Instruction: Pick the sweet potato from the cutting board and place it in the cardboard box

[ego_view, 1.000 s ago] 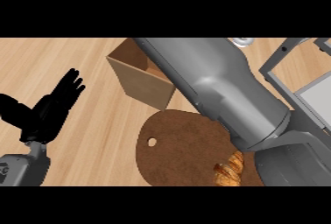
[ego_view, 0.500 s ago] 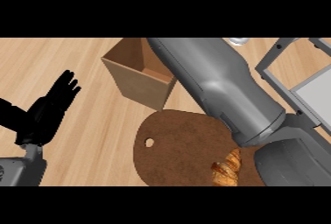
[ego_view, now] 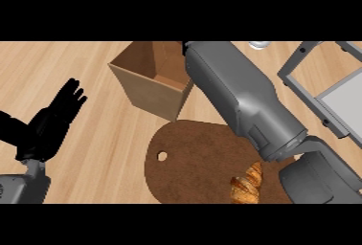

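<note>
At left edge: left robot hand [ego_view: 50, 127] open, resting | right robot hand hidden | cardboard box [ego_view: 152, 79] upright

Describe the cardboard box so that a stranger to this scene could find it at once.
Start on the pale wooden counter and find the round dark brown cutting board. Just beyond its far edge stands the open tan cardboard box, beside the grey right forearm. It alone has upright walls and a hollow inside.
</note>
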